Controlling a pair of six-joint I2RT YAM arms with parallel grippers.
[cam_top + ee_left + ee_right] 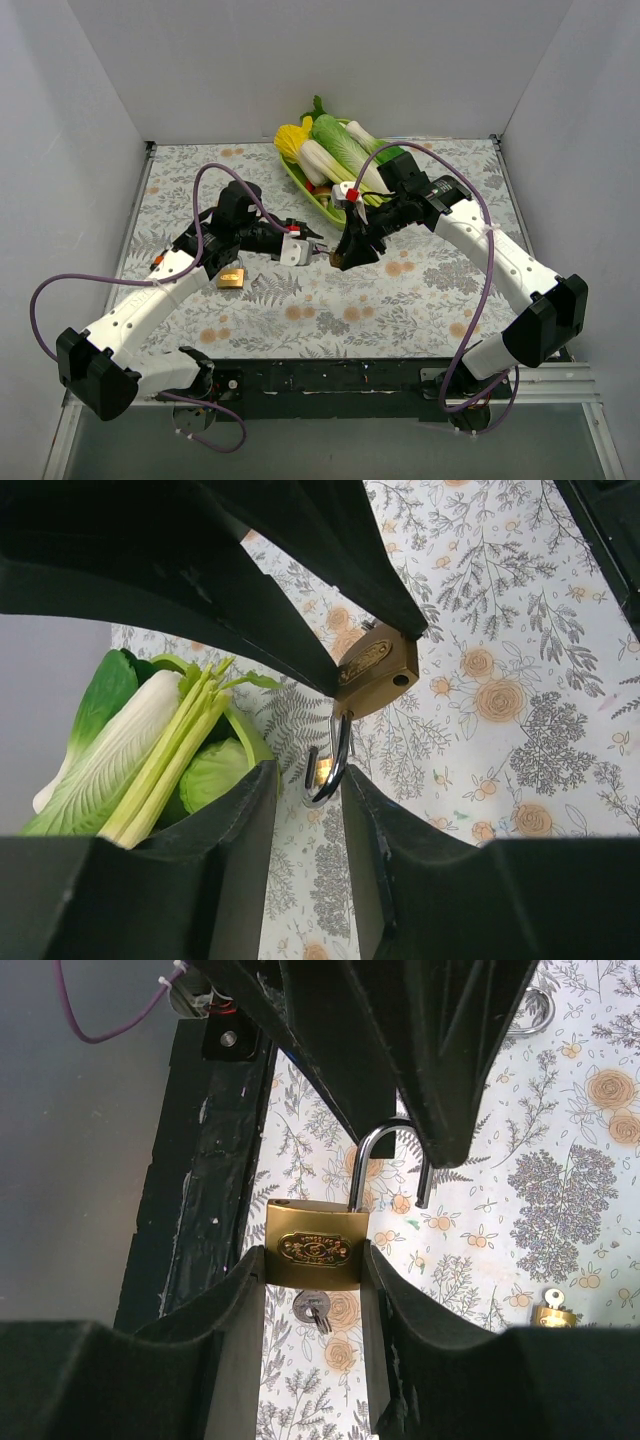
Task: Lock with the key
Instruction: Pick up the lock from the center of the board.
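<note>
Brass padlock (337, 261) is held over the middle of the desk (400, 310), where my two tools meet. My right tool (345, 256) pinches its body and my left tool (312, 250) faces it. A second padlock (231, 278) lies beside my left arm.

From my left wrist, the open shackle (338, 755) sits between my narrowly spaced left fingers (230, 860); I cannot tell whether they press it.

From my right wrist, a key (312, 1308) sticks out below the body.

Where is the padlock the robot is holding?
The padlock is mid-table in the top view, clamped in the right fingers, its shackle between the left fingers, near the vegetables.
</note>
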